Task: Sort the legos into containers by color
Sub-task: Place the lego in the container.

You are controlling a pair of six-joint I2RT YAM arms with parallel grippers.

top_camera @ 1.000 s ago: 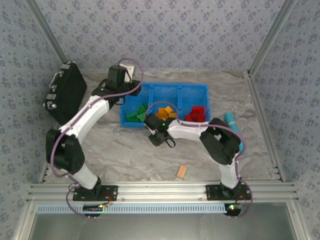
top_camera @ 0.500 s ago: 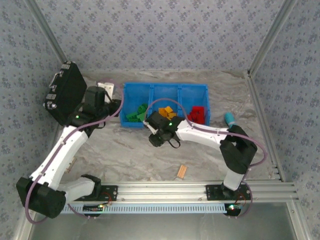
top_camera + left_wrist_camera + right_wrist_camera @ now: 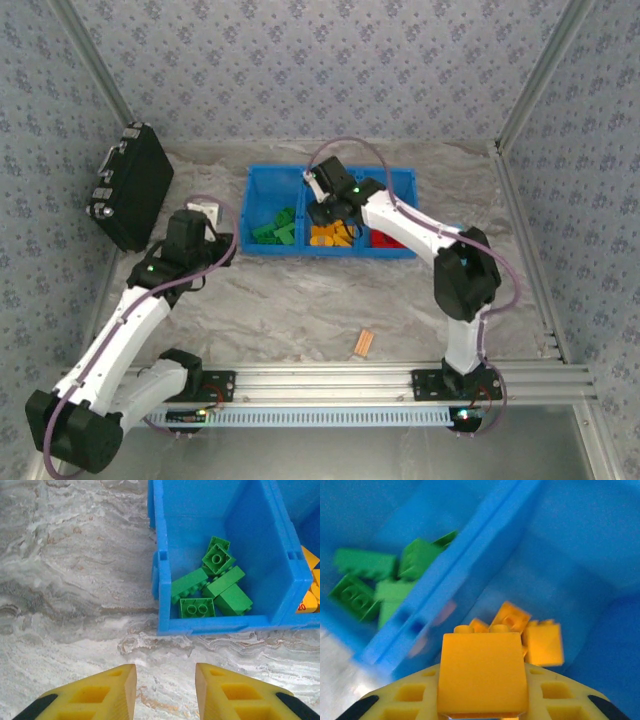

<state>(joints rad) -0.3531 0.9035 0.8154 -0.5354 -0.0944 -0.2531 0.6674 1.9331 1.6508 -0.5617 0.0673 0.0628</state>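
Marbled grey tabletop (image 3: pixel 300 300) is seen under both arms, with patterned wallpaper behind. At the far side the blue bin (image 3: pixel 385 175) is set, divided into three compartments. The green legos (image 3: pixel 212 587) are piled in the left compartment, the orange-yellow legos (image 3: pixel 333 236) in the middle one, and the red legos (image 3: pixel 385 238) in the right one, partly hidden by the right arm.

And the right gripper (image 3: pixel 328 208) is held over the middle compartment, its jaws clamped on an orange-yellow brick (image 3: pixel 482 672), studs pointing away from the wrist camera. More orange-yellow pieces are seen just below it on the compartment floor.

Over on the other side, the left gripper (image 3: pixel 164 675) is held above bare table just off the bin's near left corner; its yellow fingers are parted by a narrow gap and nothing is gripped.

A black case (image 3: pixel 130 185) is propped at the far left, and a pale striped flat piece (image 3: pixel 364 343) is left lying near the front rail.
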